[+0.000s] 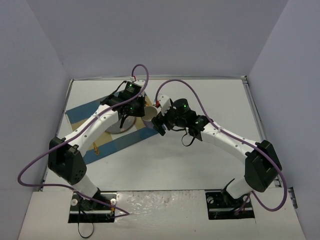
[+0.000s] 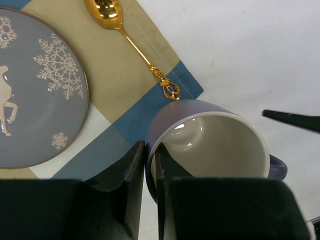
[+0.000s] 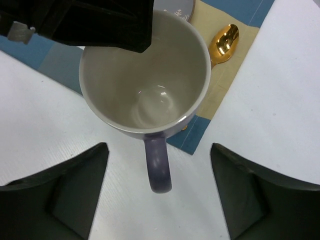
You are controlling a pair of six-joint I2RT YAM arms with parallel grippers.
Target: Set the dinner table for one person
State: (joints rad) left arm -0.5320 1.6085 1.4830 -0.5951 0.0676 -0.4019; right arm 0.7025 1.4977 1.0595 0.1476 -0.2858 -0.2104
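We see the left gripper [image 2: 149,152] clamped on the wall of a lavender ceramic mug [image 3: 145,85] with a cream inside. One black finger [image 2: 131,167] presses the outside and the other sits just inside the rim, so the jaws are nearly together with only the wall between them. We cannot tell whether the mug rests on the surface or hangs above it.

Ahead of these jaws a gold metal spoon [image 2: 137,50] with an ornate handle end lies on a blue-and-tan checked cloth placemat [image 2: 112,85]. Its ornate tip is just beside the mug's rim. Further to the left of the jaws a round grey-blue plate [image 2: 35,100] with white snowflakes rests on the same placemat.

The right gripper [image 3: 159,147] faces the mug from the opposite side with its jaws spread wide, holding nothing. The mug's lavender loop handle [image 3: 159,170] points into the gap between its fingers, apart from both.

The flat white rectangular dinner table [image 3: 270,115] lies under both sets of jaws and runs on past the placemat's corner.
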